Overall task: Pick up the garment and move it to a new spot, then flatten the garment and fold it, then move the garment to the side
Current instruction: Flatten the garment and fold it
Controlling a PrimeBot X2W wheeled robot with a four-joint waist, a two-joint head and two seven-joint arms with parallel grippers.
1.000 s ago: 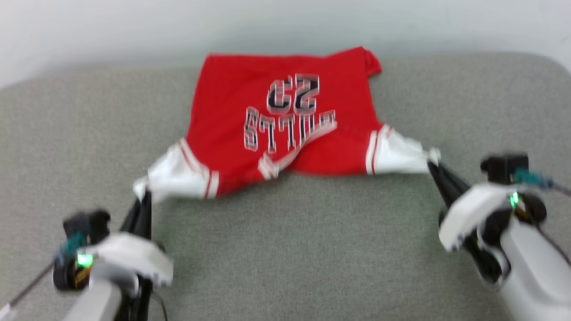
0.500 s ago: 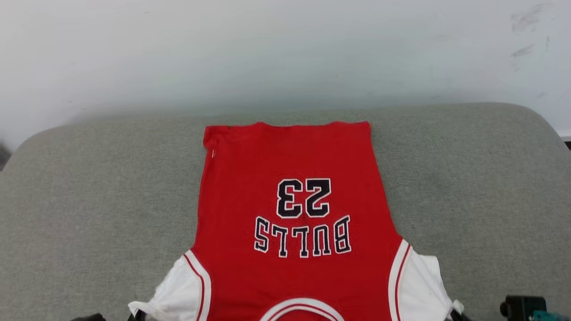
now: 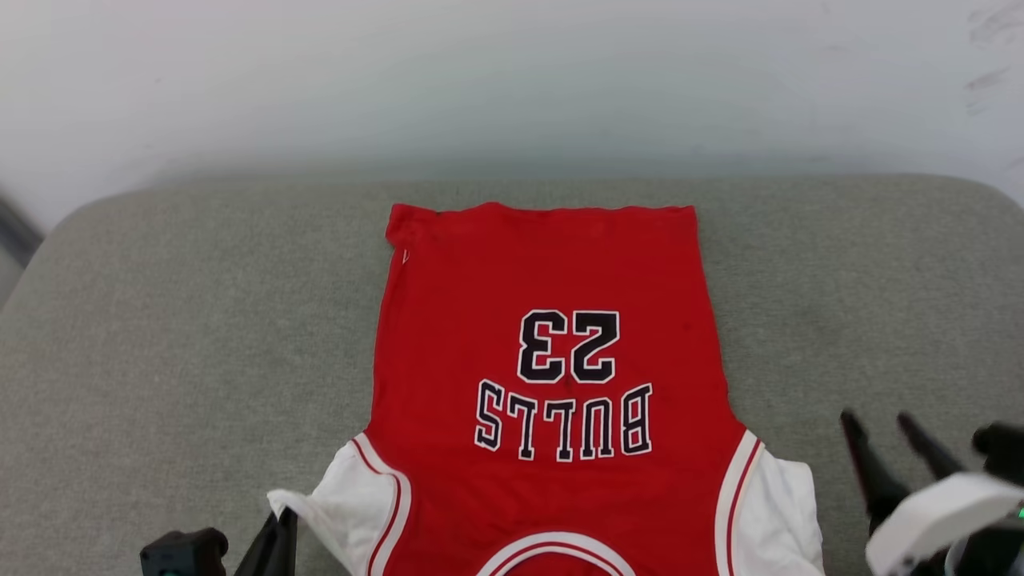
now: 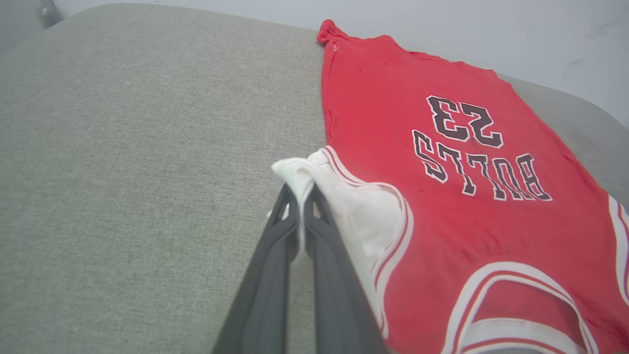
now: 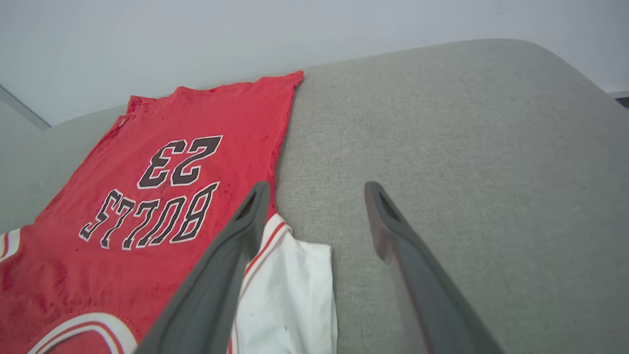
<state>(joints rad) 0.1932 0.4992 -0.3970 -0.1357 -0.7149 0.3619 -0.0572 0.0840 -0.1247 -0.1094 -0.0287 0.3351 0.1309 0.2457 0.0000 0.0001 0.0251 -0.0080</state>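
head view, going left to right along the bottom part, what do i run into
left gripper, shut on a white sleeve → red shirt body → second white sleeve → strip of grey cushion → right gripper, open

Grey padded counter against a pale wall
The counter's woven fabric top rounds off at its far corners; the plain wall behind bears faint scuff marks at upper right.
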